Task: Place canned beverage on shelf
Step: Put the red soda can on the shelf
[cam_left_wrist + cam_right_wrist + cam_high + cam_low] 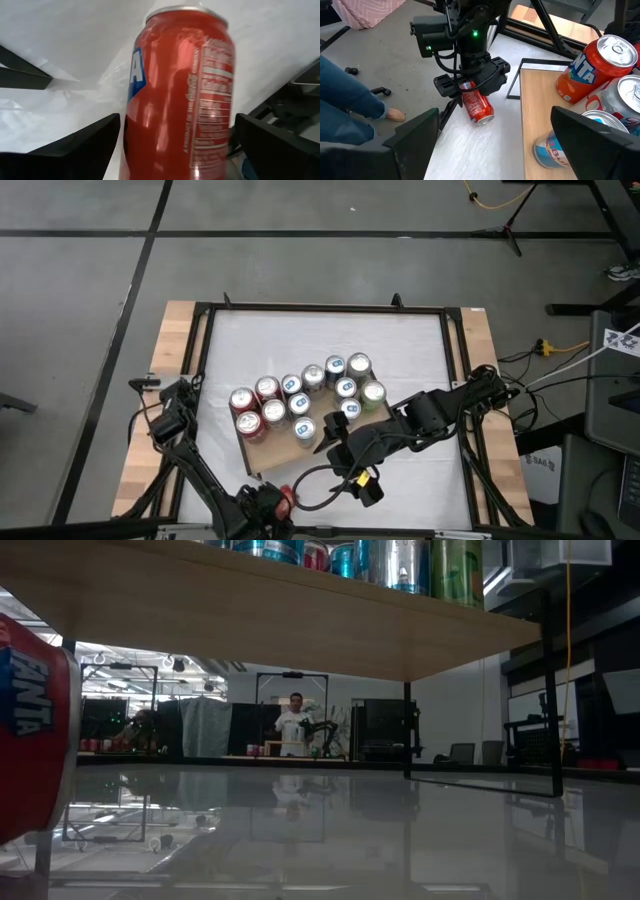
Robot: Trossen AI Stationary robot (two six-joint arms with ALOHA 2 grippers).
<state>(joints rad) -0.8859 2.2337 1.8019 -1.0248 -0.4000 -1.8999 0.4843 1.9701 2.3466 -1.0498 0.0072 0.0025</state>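
Red can (180, 95) between open left tool (470, 87) fingers.

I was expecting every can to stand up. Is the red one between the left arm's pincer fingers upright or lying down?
Tipped. The right wrist view shows the red can lying slanted on the white tabletop, between the open fingers of the left pincer.

Two dark jointed arms with black cables. Left gripper (470, 86): black housing, green indicator light. Right gripper (325, 442): black, a yellow tag beside it.
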